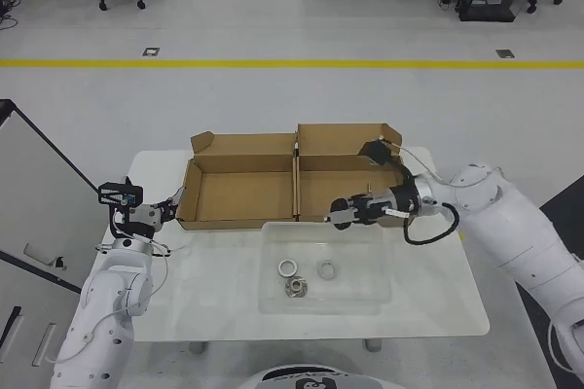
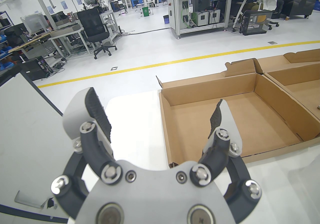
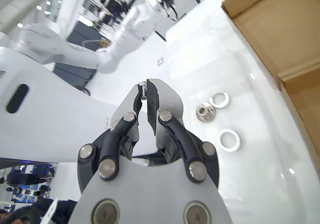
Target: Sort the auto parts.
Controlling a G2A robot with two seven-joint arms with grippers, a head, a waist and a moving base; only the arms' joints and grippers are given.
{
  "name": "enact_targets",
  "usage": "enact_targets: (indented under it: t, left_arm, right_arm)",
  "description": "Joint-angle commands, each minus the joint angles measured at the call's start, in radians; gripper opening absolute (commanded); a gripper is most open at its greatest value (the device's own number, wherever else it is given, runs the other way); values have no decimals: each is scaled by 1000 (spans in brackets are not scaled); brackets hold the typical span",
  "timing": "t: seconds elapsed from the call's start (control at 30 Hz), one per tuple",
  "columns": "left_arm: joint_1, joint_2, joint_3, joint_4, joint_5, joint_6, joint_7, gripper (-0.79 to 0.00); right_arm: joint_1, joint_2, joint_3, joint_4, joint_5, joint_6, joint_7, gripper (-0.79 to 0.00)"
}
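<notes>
One screw (image 3: 141, 84) pinched in right hand (image 3: 143, 92) at tray's (image 1: 389, 284) far edge; left hand (image 2: 156, 109) open beside box (image 2: 275, 99), tabletop's (image 1: 209, 297) left edge.

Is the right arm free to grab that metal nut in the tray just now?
Probably not yet. The right gripper is shut on a small screw, so it is already full. The nut lies uncovered in the tray, beside a white ring, so nothing else blocks it.
</notes>
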Motion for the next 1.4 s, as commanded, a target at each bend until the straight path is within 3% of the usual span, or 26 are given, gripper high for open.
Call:
enact_targets:
  t: [0.0, 0.2, 0.37, 1.07, 1.17, 1.37]
  left_arm:
    - [0, 0, 0, 0, 0, 0, 0, 0]
    - [0, 0, 0, 0, 0, 0, 0, 0]
    - [0, 0, 0, 0, 0, 0, 0, 0]
    - [0, 0, 0, 0, 0, 0, 0, 0]
    - [0, 0, 0, 0, 0, 0, 0, 0]
    - [0, 0, 0, 0, 0, 0, 0, 0]
  right_arm:
    - [-1, -5, -4, -8, 103, -1, -1, -785]
    - [0, -43, 6, -26, 360, 22, 22, -785]
    - [9, -90, 41, -36, 473, 77, 77, -785]
    - [37, -365, 199, -130, 648, 337, 338, -785]
    - [26, -404, 199, -179, 687, 338, 338, -785]
    - [26, -404, 199, -179, 687, 338, 338, -785]
